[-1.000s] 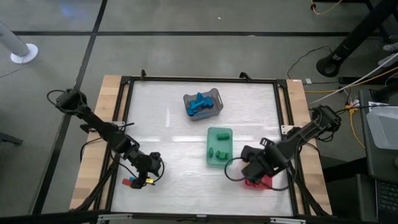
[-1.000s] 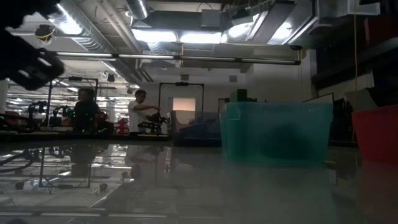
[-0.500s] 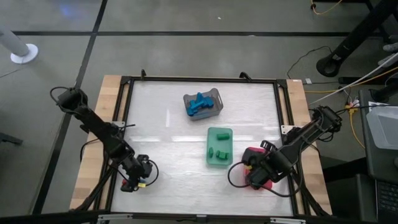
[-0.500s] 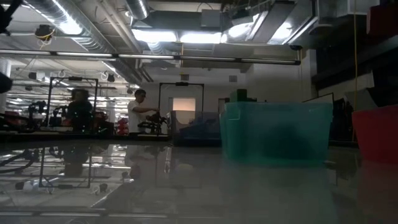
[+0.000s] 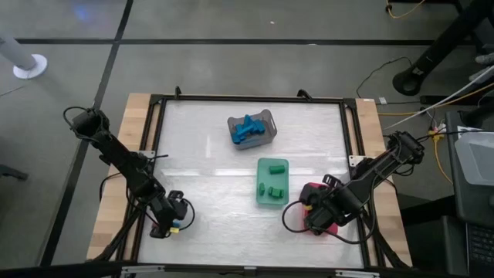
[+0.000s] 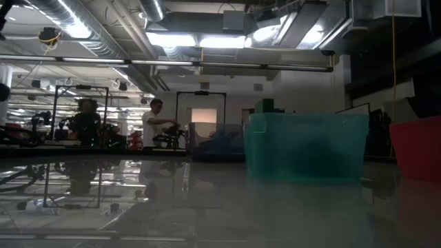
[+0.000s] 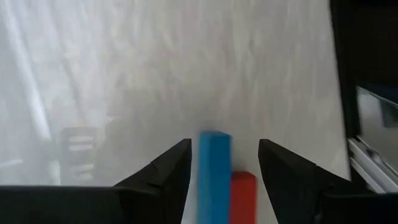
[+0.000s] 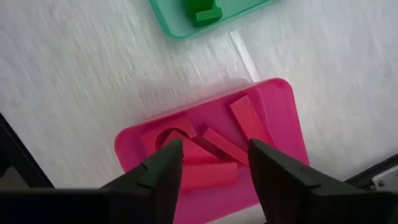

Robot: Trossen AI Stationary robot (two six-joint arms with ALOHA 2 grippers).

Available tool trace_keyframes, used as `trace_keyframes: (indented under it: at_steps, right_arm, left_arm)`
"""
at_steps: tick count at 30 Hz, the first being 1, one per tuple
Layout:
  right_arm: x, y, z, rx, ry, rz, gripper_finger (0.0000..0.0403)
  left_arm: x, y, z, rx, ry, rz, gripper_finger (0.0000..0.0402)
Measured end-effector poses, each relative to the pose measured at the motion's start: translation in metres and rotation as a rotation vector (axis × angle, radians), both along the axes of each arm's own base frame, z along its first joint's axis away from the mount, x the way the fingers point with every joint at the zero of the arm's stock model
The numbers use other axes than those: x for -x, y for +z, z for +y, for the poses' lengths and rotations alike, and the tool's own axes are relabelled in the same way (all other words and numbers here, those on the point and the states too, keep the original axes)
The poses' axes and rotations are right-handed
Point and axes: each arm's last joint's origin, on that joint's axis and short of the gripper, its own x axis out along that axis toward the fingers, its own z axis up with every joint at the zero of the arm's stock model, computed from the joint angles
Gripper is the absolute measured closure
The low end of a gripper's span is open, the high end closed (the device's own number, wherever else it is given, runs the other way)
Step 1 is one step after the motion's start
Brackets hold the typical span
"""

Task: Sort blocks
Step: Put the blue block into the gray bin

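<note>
Release is what has just happened on the right side: a second ago the right gripper (image 8: 208,171) was pinched together above the red tray (image 8: 283,134) at about five o'clock on the table (image 5: 224,154); now its fingers stand apart over that tray, with red blocks (image 8: 217,155) lying loose inside and nothing held between the jaws. I judge that one more red piece is sorted.

Meanwhile the left gripper (image 7: 221,165) has travelled from a little nearer the table's middle out to about seven o'clock by the left edge. Its fingers are spread, straddling a blue block (image 7: 213,171) that lies on the table with a red block (image 7: 244,193) touching its side. They have narrowed slightly, so a grasp looks close, though the blue bar is not yet squeezed.

Elsewhere, blue blocks (image 5: 247,130) fill the grey basket (image 5: 268,117) at twelve o'clock, and green blocks (image 5: 268,188) sit in the green tray (image 5: 272,164) near the centre. Only the two pieces under the left arm appear unsorted.
</note>
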Motion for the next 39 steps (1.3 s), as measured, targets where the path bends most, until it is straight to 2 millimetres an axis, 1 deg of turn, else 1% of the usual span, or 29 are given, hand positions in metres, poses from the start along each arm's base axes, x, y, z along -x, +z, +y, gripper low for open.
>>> trace_keyframes:
  at_steps: [5,9,14,23,25,27,31,32,35,39]
  right_arm:
    - [-0.005,0.001,0.002,0.002,-0.002,-0.066,0.0215]
    - [-0.009,0.001,0.003,0.026,-0.008,-0.142,0.0215]
    - [-0.011,0.002,0.003,0.045,-0.013,-0.182,0.0214]
    - [-0.012,0.002,0.004,0.043,-0.015,-0.199,0.0214]
    - [-0.014,0.003,0.005,0.039,-0.018,-0.222,0.0214]
    - [-0.017,0.004,0.007,0.030,-0.025,-0.268,0.0214]
    - [-0.027,0.008,0.012,0.018,-0.048,-0.410,0.0214]
    - [-0.029,0.009,0.013,0.023,-0.052,-0.448,0.0214]
    - [-0.036,0.014,0.016,0.044,-0.038,-0.552,0.0214]
    - [-0.044,0.020,0.019,0.088,0.008,-0.668,0.0214]
  left_arm:
    - [0.000,-0.001,0.001,-0.020,0.015,-0.021,0.0229]
    - [0.003,-0.001,-0.003,-0.011,0.006,-0.019,0.0229]
    - [0.009,-0.003,-0.009,-0.043,-0.019,-0.041,0.0229]
    - [0.007,-0.024,-0.014,-0.138,-0.027,0.006,0.0233]
    - [0.007,-0.025,-0.015,-0.153,-0.048,0.001,0.0247]
    - [0.007,-0.026,-0.015,-0.163,-0.066,-0.005,0.0273]
    - [0.005,-0.025,-0.013,-0.173,-0.075,-0.008,0.0350]
    - [0.003,-0.024,-0.012,-0.167,-0.068,-0.007,0.0364]
    - [-0.006,-0.021,-0.011,-0.146,-0.041,-0.016,0.0365]
    - [-0.023,-0.010,-0.009,-0.125,-0.031,-0.095,0.0362]
